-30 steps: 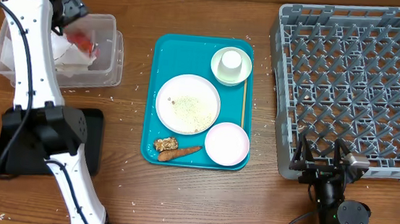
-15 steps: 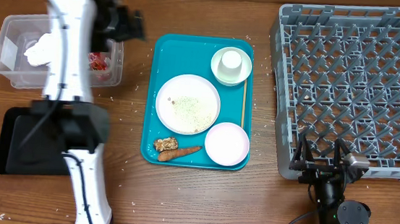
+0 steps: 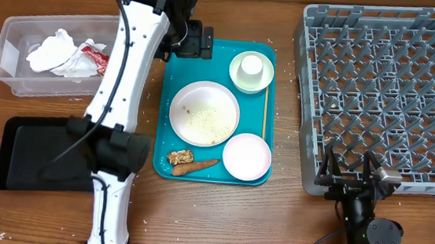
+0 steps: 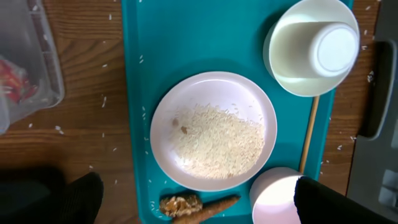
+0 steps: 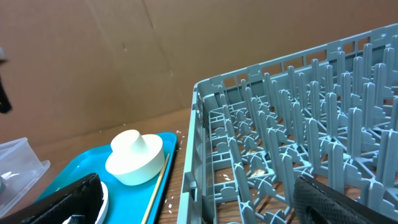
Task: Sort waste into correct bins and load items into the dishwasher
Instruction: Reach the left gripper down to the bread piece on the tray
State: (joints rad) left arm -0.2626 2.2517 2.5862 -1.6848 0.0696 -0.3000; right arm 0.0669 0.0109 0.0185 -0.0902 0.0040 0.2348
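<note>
Under your left gripper you have a glossy white plate with grainy rice, on a smooth teal plastic tray. The table is grained wood and the rack is matt grey plastic.

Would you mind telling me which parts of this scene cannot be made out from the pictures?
- Overhead: the right part of the black tray, covered by the left arm.
- Overhead: the far side of the dish rack, cut off by the right edge.
- Left wrist: most of the lower bowl, cut off by the bottom edge.
- Overhead: whatever lies under the napkins in the clear tub.
</note>
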